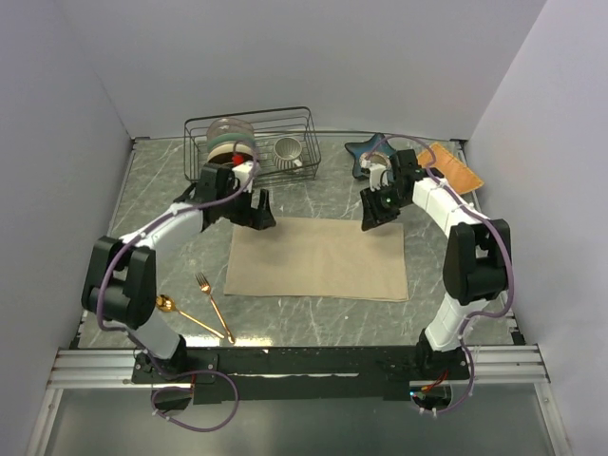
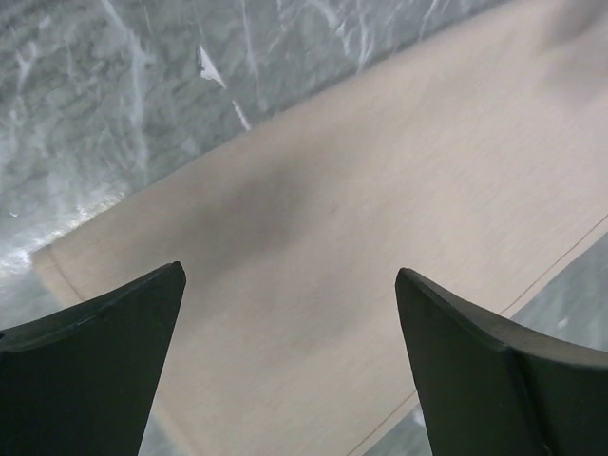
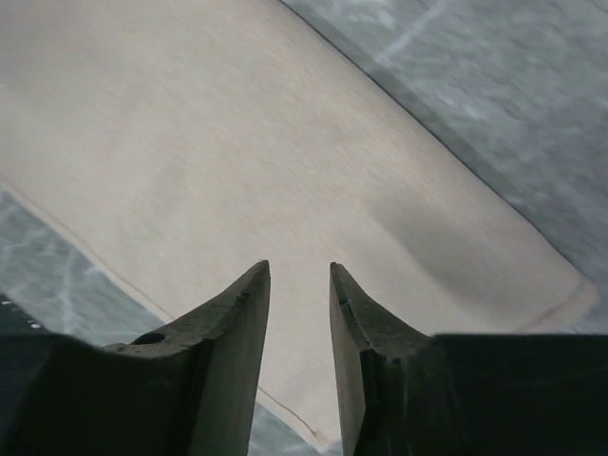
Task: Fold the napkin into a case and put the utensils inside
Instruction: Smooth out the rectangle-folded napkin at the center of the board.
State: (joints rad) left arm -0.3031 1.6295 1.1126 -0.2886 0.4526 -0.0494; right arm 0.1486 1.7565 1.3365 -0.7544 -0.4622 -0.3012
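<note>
napkin flat on counter | left hand wide open over its far-left corner | right hand barely open, empty, far-right corner | fork, spoon chilling near-left

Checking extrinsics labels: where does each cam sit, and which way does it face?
Top external: fixed above and behind the bases, looking down and forward over the table; both arms whole, left gripper and right gripper at the far corners of the napkin.
Left wrist: on the left arm, looking down between wide-open fingers at one napkin corner.
Right wrist: likewise, between narrowly parted fingers, at the other corner.
Shared: all three see napkin and table.
</note>
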